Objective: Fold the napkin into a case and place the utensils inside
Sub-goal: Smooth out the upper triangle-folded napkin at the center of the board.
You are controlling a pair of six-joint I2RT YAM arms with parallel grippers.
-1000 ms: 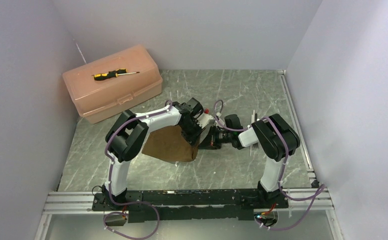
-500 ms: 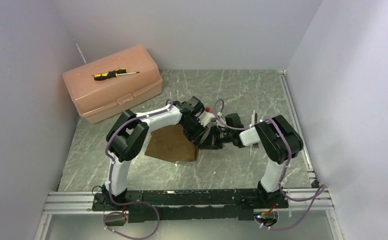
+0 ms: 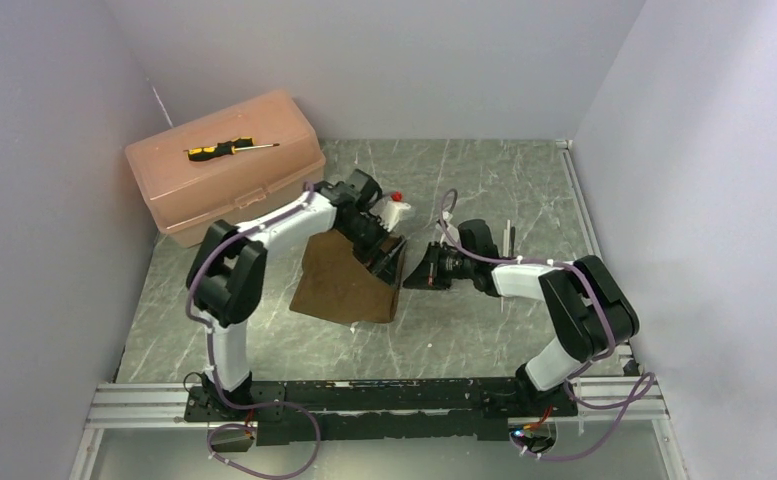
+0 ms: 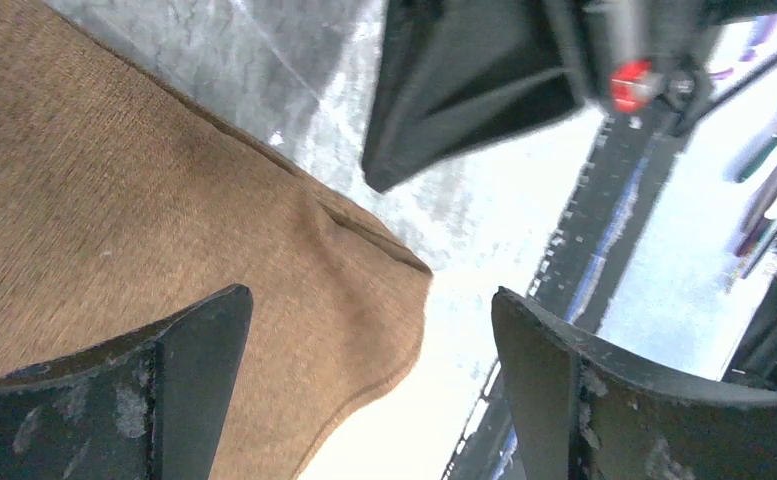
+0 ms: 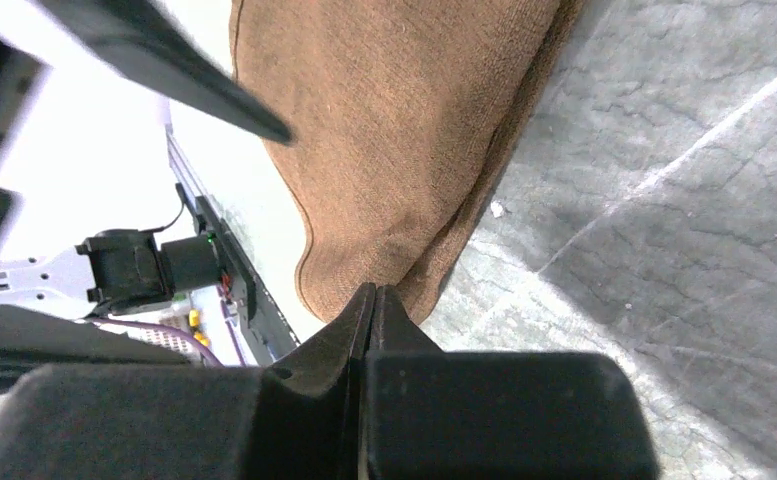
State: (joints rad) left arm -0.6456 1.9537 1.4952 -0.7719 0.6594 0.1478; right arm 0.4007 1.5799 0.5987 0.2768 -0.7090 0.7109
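Top external view shows the napkin [image 3: 349, 285] lying folded near the middle of the table [image 3: 484, 180], a brown wedge with its right edge doubled over. The left end effector [image 3: 392, 258] hangs just above that right edge with its fingers spread wide and nothing between them; the left wrist view confirms cloth below the gap, not in it. The right end effector [image 3: 416, 277] sits just beside the same edge, pressed fully shut, its tip at the cloth's corner in the right wrist view; whether it pinches any fabric I cannot tell. A thin silvery utensil [image 3: 509, 238] lies toward the right edge of the table, well apart from the cloth. The pink toolbox [image 3: 226, 178] with a screwdriver [image 3: 226, 150] on its lid stands at the far left corner.

I judge the folding step is in hand, one fold laid down. The next move calls for another fold to make a narrow pouch before any utensil goes in.
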